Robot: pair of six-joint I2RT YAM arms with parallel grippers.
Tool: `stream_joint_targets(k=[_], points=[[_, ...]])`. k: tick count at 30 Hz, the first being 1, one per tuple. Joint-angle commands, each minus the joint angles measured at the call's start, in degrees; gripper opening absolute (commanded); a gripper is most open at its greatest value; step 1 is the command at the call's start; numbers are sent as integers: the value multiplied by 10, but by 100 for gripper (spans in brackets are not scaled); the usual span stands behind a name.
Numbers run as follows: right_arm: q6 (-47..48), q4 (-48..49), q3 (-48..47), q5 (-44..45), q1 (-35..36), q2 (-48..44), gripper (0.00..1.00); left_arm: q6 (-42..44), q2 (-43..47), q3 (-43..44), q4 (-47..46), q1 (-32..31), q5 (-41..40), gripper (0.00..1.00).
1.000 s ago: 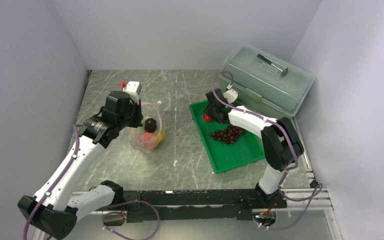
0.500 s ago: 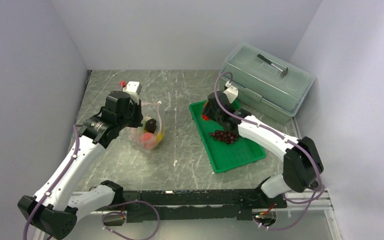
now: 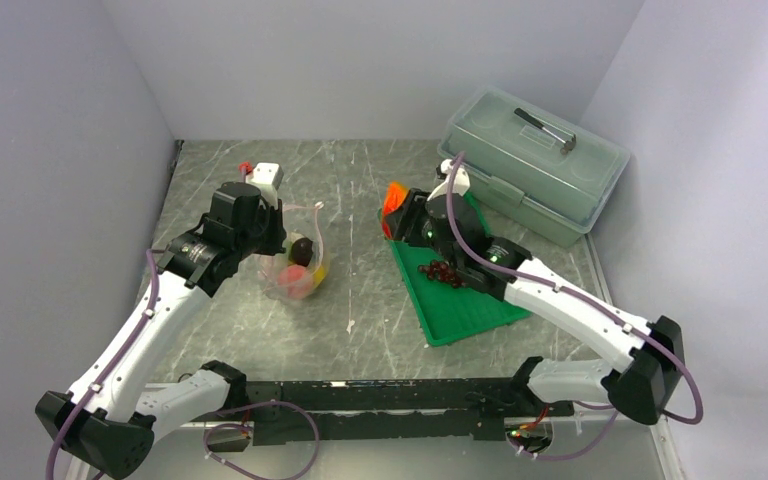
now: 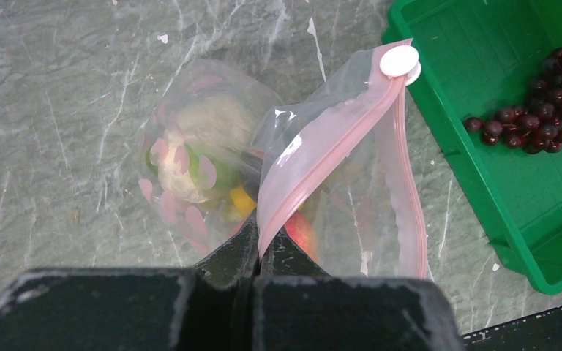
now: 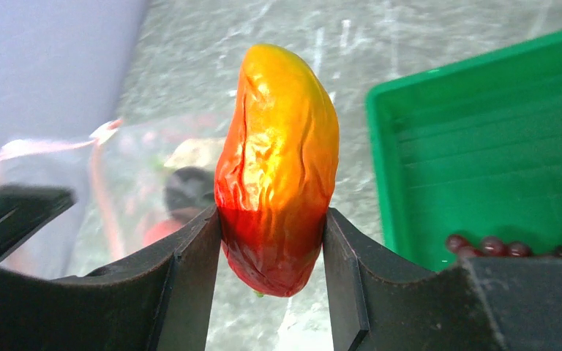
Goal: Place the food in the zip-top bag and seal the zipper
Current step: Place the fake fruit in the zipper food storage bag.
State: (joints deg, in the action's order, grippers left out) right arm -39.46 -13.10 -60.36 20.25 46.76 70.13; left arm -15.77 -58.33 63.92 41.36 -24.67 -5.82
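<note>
The right gripper (image 5: pixel 272 238), clamped on the red-orange fruit (image 5: pixel 278 161), has lifted it off the tray (image 3: pixel 460 312) toward the bag (image 4: pixel 205 164) left of the tray, whose zipper (image 4: pixel 322 157) the left gripper (image 4: pixel 258 252) pinches tight, so only the grapes (image 3: pixel 440 272) remain in the tray.

tray (image 4: pixel 483 88) cut off by the right edge, left wrist view | grapes (image 5: pixel 483 245) partly hidden by the right gripper (image 5: pixel 272 219), right wrist view | bag (image 5: pixel 139 168) blurred there, contents not told apart

Pale lilac walls (image 3: pixel 360 60) on 3 sides — grey marbled tabletop (image 3: pixel 360 180) w/ white streaks.
</note>
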Motion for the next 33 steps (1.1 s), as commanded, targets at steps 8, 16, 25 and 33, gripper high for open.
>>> stream_joint_targets(k=[8, 16, 25, 33], points=[[27, 100, -22, -131, 66, -6, 16, 7, 5, 3, -12, 0, 4, 0], [32, 114, -77, -149, 107, 56, 17, 7, 3, 2, -11, 0, 4, 0], [-2, 145, -117, -171, 126, 117, 17, 7, 5, 4, -11, 0, 4, 0], [-35, 139, -151, -156, 143, 160, 17, 7, 8, 4, -10, 0, 4, 0]])
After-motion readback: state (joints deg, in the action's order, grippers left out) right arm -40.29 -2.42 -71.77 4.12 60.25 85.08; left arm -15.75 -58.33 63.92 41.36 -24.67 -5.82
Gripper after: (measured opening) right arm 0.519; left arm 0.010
